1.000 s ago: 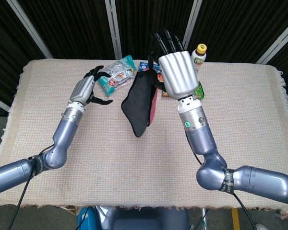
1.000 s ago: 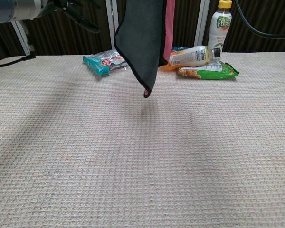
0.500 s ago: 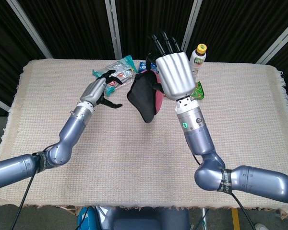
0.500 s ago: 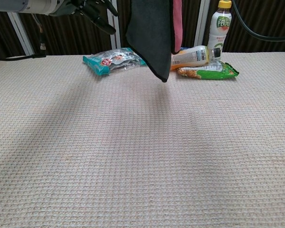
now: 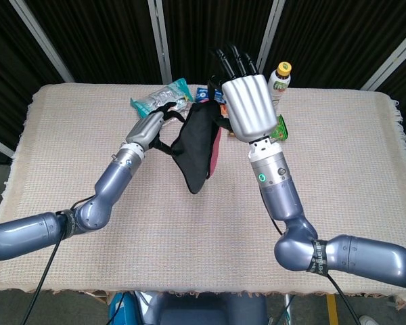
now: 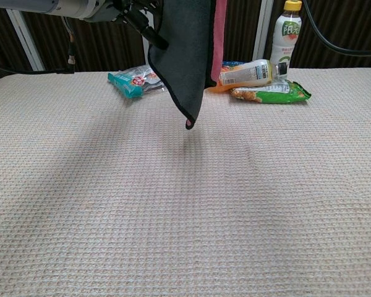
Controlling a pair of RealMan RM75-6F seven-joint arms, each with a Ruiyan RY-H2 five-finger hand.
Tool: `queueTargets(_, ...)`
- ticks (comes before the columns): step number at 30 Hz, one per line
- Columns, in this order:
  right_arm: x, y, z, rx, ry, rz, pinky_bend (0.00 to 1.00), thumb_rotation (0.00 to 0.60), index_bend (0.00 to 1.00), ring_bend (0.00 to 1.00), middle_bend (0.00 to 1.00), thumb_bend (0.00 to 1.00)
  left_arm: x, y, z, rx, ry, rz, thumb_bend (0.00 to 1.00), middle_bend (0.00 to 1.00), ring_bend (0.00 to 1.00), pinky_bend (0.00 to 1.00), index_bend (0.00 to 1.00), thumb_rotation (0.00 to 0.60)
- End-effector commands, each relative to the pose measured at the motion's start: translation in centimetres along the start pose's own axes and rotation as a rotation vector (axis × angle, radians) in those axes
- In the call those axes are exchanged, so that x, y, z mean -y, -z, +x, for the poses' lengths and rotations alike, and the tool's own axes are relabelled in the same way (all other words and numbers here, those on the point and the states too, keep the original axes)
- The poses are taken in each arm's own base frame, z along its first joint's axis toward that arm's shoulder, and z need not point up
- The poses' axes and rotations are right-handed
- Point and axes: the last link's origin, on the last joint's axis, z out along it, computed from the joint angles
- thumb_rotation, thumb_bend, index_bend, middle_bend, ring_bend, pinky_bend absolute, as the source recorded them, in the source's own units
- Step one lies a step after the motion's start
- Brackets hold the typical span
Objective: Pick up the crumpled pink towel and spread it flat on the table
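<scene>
1. the towel (image 5: 195, 145) hangs in the air above the middle rear of the counter (image 5: 189, 230), clear of its woven beige cover; its dark face is toward the cameras and a pink strip shows along its right edge.
2. the right hand (image 5: 247, 101) is raised with its back to the head camera, fingers pointing up, and holds the towel's top from the right; the grip itself is hidden by the hand.
3. the left hand (image 5: 152, 128) reaches in from the left, its dark fingers at the towel's left edge; i cannot tell whether they pinch the cloth or only touch it.
4. in the chest view the towel's lower corner (image 6: 189, 124) points down and casts a faint shadow on the counter just beneath.
5. behind the towel, along the far edge, lie a teal and silver snack packet (image 6: 136, 80), a bottle on its side (image 6: 247, 73), a green packet (image 6: 269, 93) just in front of it, and an upright bottle with a yellow cap (image 6: 285, 34).
6. the hanging cloth hides part of the snack packet and of the lying bottle.
</scene>
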Motion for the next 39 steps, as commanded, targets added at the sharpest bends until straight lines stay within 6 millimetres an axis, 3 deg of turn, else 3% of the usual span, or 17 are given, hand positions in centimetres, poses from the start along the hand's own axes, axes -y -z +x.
queueTargets(1, 0.0, 0.0, 0.1, 0.0, -0.003, -0.002, 0.16, 0.6, 0.62, 0.07, 0.17, 0.39, -0.1, -0.2, -0.3, 0.014, 0.007, 0.006, 0.18, 0.0, 0.0, 0.03, 0.34, 0.6)
queueTargets(6, 0.0, 0.2, 0.2, -0.001, -0.002, 0.0, 0.16, 0.6, 0.62, 0.07, 0.17, 0.39, -0.1, -0.3, -0.8, 0.036, 0.019, 0.013, 0.24, 0.0, 0.0, 0.03, 0.44, 0.6)
queueTargets(20, 0.0, 0.3, 0.4, -0.011, -0.006, -0.007, 0.16, 0.6, 0.62, 0.07, 0.17, 0.39, 0.5, -0.1, -1.1, 0.077, 0.023, 0.032, 0.28, 0.0, 0.0, 0.03, 0.45, 0.6)
queueTargets(31, -0.2, 0.5, 0.6, -0.008, -0.005, -0.013, 0.16, 0.6, 0.62, 0.07, 0.17, 0.39, 0.6, -0.1, -1.8, 0.082, 0.057, 0.034, 0.4, 0.01, 0.0, 0.03, 0.55, 0.6)
queueTargets(39, -0.7, 0.8, 0.4, 0.001, 0.002, -0.016, 0.16, 0.6, 0.62, 0.07, 0.17, 0.39, 0.3, 0.0, -1.3, 0.05, 0.101, 0.023, 0.42, 0.04, 0.0, 0.03, 0.6, 0.6)
